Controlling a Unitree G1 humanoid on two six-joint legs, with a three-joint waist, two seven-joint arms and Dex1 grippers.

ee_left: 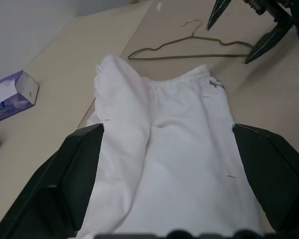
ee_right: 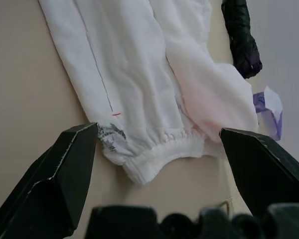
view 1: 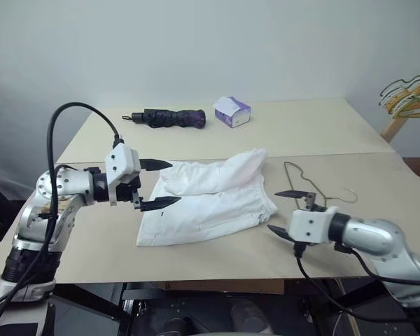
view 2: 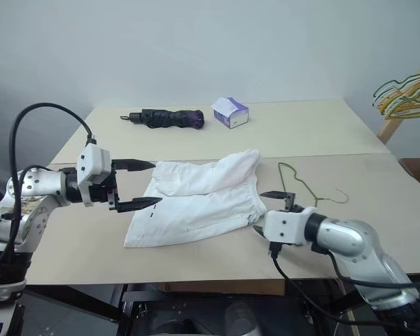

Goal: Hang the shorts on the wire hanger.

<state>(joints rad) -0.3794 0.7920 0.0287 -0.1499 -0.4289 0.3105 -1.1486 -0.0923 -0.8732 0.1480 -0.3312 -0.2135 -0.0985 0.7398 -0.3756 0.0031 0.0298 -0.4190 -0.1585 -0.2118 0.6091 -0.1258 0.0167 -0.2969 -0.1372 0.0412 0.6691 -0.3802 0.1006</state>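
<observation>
the shorts (view 1: 208, 199) are spread flat mid-table (view 1: 322, 126), one leg folded over. the wire hanger (view 1: 315, 185) is laid flat just beside the waistband, not touching. left gripper (view 1: 156, 184) is held at the hem end, right gripper (view 1: 288, 211) near the waistband and hanger; both are spread wide, nothing grasped. likely risks: thin wire is hard to pinch off a flat surface and may be skidded away; only one layer of cloth may be caught, so the shorts bunch.

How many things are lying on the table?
4: the white shorts in the middle, the wire hanger beside them on the robot's right, and, farther back, a folded black umbrella and a purple tissue box.
</observation>
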